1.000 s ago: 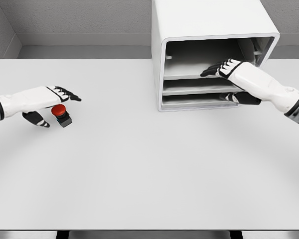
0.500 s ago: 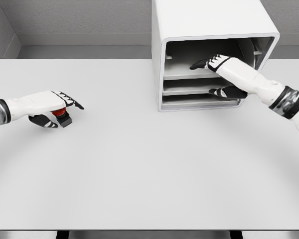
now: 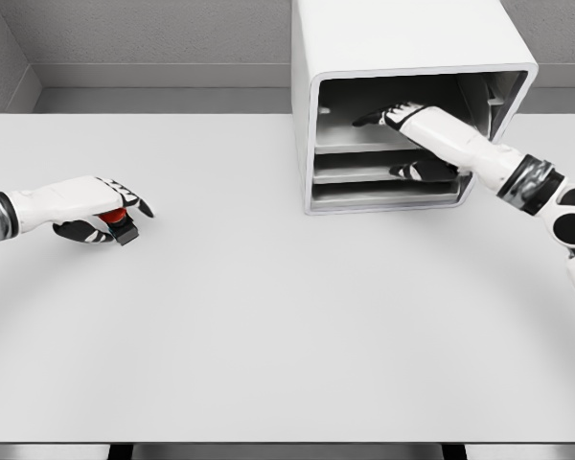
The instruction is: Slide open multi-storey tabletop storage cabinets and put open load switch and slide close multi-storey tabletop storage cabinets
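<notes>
Seen from the head camera: a wide pale grey tabletop (image 3: 268, 316) with a white box-shaped multi-storey storage cabinet (image 3: 393, 38) standing at its far edge, right of the middle, open front facing the camera. Inside the cabinet, grey shelves stacked one above another, the top compartment the tallest.

At the left, the left hand (image 3: 86, 206) lying low over the table, white back uppermost, black fingertips (image 3: 139, 204) pointing right. Fingers and thumb still partly open around a small load switch with a red round button on a black base (image 3: 120, 225); only a sliver of red and a corner of the black base visible below the fingers. Switch resting on or just above the tabletop, well apart from the cabinet; contact with the surface hard to tell.

At the right, the right hand (image 3: 402, 120) reaching into the cabinet's top compartment, fingers stretched out flat and pointing left above the upper shelf (image 3: 364, 144), holding nothing. Thumb (image 3: 412, 171) hanging lower, in front of the middle shelf. White forearm running down and right to a dark-banded wrist joint near the picture's edge.
</notes>
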Action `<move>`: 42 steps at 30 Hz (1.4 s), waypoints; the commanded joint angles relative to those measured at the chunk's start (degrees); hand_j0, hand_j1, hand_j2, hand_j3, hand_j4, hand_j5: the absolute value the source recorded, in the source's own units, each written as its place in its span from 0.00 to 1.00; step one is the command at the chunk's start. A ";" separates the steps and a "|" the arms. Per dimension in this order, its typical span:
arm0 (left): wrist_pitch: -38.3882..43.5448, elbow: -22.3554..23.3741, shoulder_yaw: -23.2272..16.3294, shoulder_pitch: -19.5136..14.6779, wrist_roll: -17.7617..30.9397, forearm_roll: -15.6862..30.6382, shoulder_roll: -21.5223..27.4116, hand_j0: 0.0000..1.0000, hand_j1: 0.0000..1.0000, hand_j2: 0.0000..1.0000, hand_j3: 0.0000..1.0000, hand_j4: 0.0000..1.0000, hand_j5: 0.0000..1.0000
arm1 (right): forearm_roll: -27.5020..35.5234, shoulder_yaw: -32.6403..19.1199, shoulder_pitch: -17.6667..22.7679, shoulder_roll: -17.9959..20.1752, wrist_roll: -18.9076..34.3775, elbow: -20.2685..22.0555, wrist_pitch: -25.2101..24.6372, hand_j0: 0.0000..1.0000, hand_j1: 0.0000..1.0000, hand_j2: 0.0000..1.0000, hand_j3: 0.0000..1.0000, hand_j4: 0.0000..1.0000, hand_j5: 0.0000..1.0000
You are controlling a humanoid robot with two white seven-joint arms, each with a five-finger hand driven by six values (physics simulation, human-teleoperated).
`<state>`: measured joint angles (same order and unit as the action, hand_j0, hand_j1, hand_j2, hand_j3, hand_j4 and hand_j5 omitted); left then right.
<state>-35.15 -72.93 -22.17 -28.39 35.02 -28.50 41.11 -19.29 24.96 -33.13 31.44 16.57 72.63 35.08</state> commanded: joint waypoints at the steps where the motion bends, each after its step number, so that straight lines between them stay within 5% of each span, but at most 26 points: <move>1: 0.15 0.15 0.03 0.00 -0.02 0.29 0.11 0.64 0.64 0.64 0.64 0.64 0.64 | 0.30 1.14 0.00 -0.24 -0.05 -1.43 -0.08 0.86 0.86 0.86 0.86 0.86 0.86; 12: 0.15 -0.55 0.38 -0.09 -0.02 0.46 0.47 0.46 0.46 0.46 0.46 0.46 0.46 | -0.92 1.23 0.44 0.47 -0.05 -2.05 -0.08 0.88 0.88 0.88 0.88 0.88 0.88; 22: 0.15 -3.36 0.90 -0.09 -0.02 0.90 0.73 0.45 0.45 0.45 0.45 0.45 0.45 | -0.66 1.14 0.88 2.75 -0.13 -1.26 -0.08 0.90 0.90 0.90 0.90 0.90 0.90; 36: 0.15 -6.44 1.17 -0.26 -0.02 1.34 1.70 0.45 0.45 0.45 0.45 0.45 0.45 | -0.13 0.53 3.96 7.15 -0.40 6.04 -0.08 0.90 0.90 0.90 0.90 0.90 0.90; 42: 0.15 -10.92 1.26 0.00 -0.02 1.34 2.84 0.45 0.45 0.45 0.45 0.45 0.45 | -0.13 0.44 4.83 8.47 -0.40 7.00 -0.08 0.90 0.90 0.90 0.90 0.90 0.90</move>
<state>-35.15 -82.74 -20.98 -28.30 35.02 -27.52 43.64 -19.86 25.48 -28.21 39.44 16.21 79.19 35.09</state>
